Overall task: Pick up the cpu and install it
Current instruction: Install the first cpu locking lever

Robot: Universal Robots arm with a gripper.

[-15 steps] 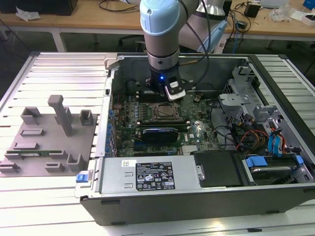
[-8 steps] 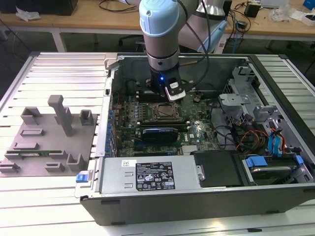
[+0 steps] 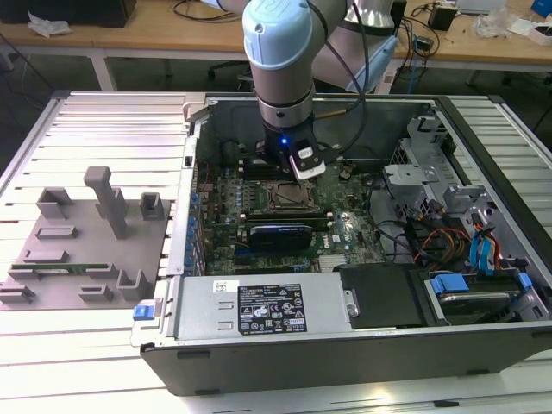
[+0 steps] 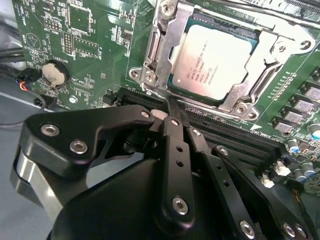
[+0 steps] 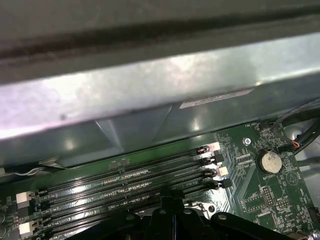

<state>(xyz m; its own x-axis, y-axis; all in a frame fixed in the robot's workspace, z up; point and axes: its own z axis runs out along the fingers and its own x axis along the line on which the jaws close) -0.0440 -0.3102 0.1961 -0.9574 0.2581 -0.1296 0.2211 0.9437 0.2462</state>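
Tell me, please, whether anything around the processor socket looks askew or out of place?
Nothing stands out. The flat square silver-topped cpu lies level and square inside the metal socket frame on the green motherboard. The black claw is beside the socket, over the memory slots.

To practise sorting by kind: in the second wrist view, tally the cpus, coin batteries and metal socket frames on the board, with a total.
cpu: 1
coin battery: 1
socket frame: 1
Total: 3
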